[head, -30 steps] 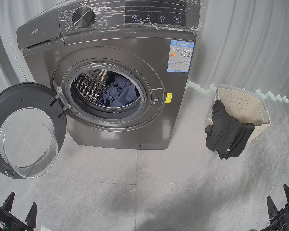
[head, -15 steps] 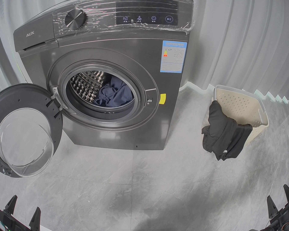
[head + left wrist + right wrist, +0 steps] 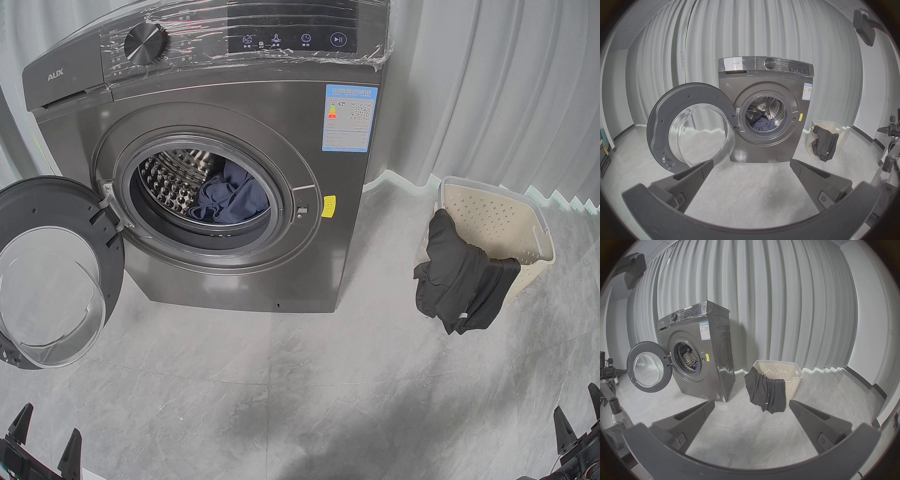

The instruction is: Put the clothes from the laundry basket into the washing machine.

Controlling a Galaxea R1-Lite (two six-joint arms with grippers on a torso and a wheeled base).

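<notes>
Hands first: we see the left hand (image 3: 48, 425) low over the floor (image 3: 312, 387) on the left, fingers spread wide, nothing in them. The right hand (image 3: 575, 406) is low on the right, also wide open and empty. The wrist views agree: left hand (image 3: 750, 162) and right hand (image 3: 751, 402) each show a broad gap with bare floor behind it.

The washing machine (image 3: 250, 94) stands ahead and left of centre. Its door (image 3: 56, 200) is swung fully open to the left, and the left hand is in front of that door, well apart from it. The blue clothes (image 3: 228, 199) lie inside the drum (image 3: 169, 175), toward its right side.

The laundry basket (image 3: 500, 219) sits on the floor to the right of the machine, close to the curtain (image 3: 487, 94). We see a black garment (image 3: 462, 281) draped over the basket's near rim, most of it hanging down the outside wall toward the floor. It lies ahead of the right hand and a little to its left, well apart, with open floor between. From the right wrist view the black garment (image 3: 765, 393) is roughly straight ahead of the hand. Neither hand touches any cloth.
</notes>
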